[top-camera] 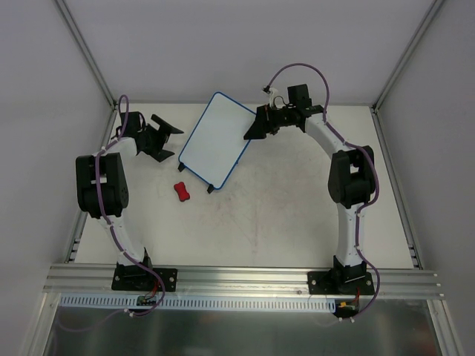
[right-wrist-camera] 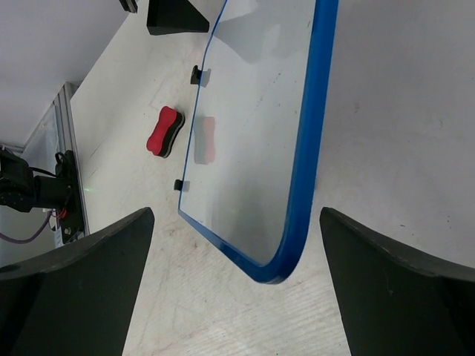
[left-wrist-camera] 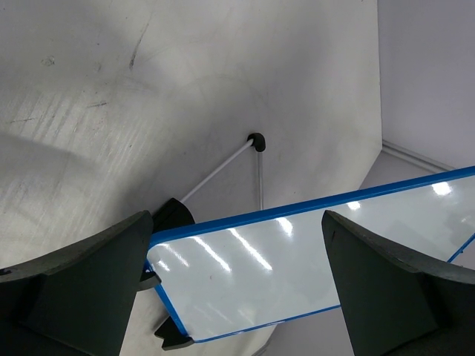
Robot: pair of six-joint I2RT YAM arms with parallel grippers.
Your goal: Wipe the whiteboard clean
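Note:
The whiteboard (top-camera: 217, 139), white with a thin blue frame and small black feet, lies tilted at the back middle of the table. Its face looks clean. It also shows in the left wrist view (left-wrist-camera: 282, 263) and the right wrist view (right-wrist-camera: 256, 126). A small red bone-shaped eraser (top-camera: 181, 192) lies on the table near the board's front corner, also in the right wrist view (right-wrist-camera: 164, 132). My left gripper (top-camera: 165, 137) is open and empty, just left of the board. My right gripper (top-camera: 254, 130) is open and empty at the board's right edge, jaws wide apart.
The white table (top-camera: 282, 215) is scuffed. Grey walls and metal posts enclose the back and sides. An aluminium rail (top-camera: 245, 278) carries both arm bases along the near edge.

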